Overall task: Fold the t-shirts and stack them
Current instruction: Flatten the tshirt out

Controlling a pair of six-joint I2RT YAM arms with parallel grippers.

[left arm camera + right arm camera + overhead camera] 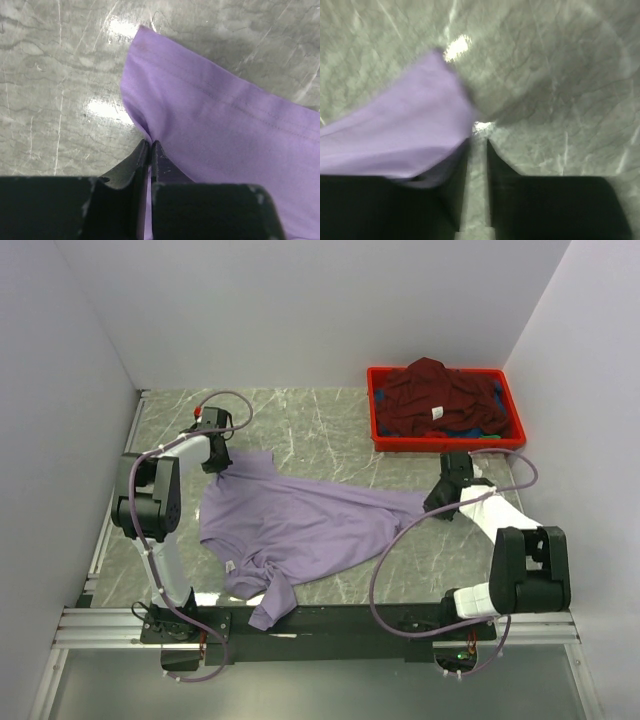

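Observation:
The lavender t-shirt (300, 525) lies spread and rumpled across the marble table, one end hanging over the near edge. My left gripper (222, 472) is at its far-left corner, shut on the cloth edge (215, 115); the jaws (150, 142) pinch a fold. My right gripper (435, 505) sits at the shirt's right tip. In the right wrist view the jaws (478, 142) stand slightly apart with bare table between them, and the lavender cloth (405, 135) lies just left of the left finger. The dark maroon t-shirt (440, 395) is heaped in the crate.
A red plastic crate (375, 410) stands at the back right, with bits of blue and green cloth under the maroon shirt. White walls close in the table on the left, back and right. A black rail (330, 620) runs along the near edge.

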